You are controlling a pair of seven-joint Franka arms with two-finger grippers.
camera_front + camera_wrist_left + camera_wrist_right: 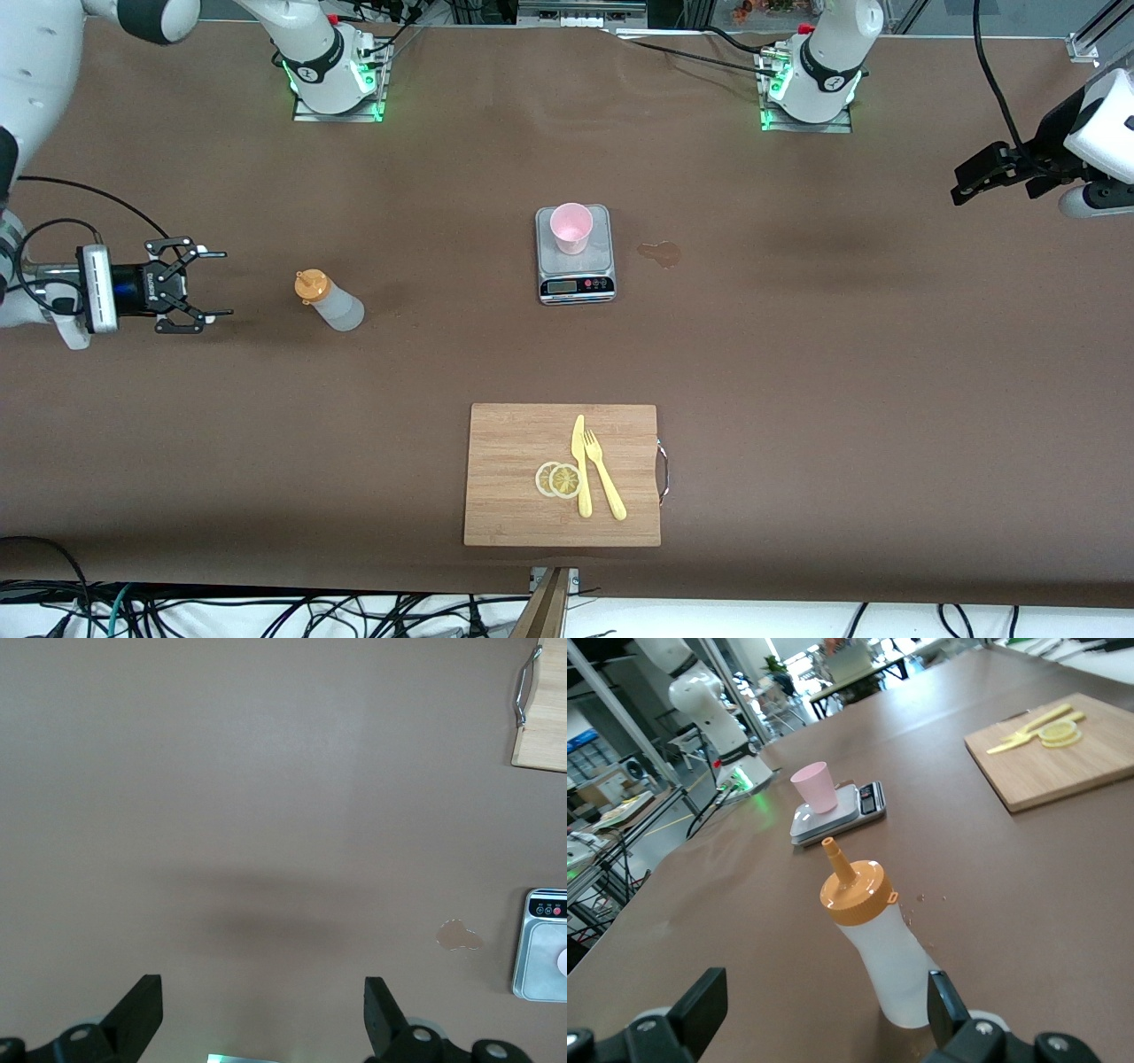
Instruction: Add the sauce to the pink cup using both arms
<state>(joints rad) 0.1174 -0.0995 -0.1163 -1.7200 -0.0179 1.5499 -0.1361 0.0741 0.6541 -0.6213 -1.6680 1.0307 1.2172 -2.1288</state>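
The small translucent whitish squeeze bottle with the orange-yellow nozzle cap (pixel 330 301) stands upright on the brown table, well apart from the grey kitchen scale (pixel 575 257) toward the right arm's end of the table and a little nearer to the front camera than the scale. The small pale pink plastic tumbler (pixel 570 228) sits upright on that scale's platform, and a small brownish wet blotch (pixel 661 253) lies just beside the scale toward the left arm's end. The black two-finger right gripper (pixel 208 283) is held well over the table, higher than the bottle's body and turned sideways, its fingers spread wide and holding nothing; it sits farther from the scale than the bottle does, so bottle and scale lie roughly in line ahead of it. In the right wrist view the bottle (pixel 873 939) stands ahead, right of the middle of the gap between the fingers, and leans only by perspective, with its long axis vertical and nozzle up, but the gripper must come lower and shift over to line up before a sideways reach can bring the fingers around its body. The black two-finger left gripper (pixel 976 177) waits, also spread and empty, well away from the scale over the left arm's end of the table. The right arm is plainly the nearer to the bottle, and the left arm would have to cross most of the table.
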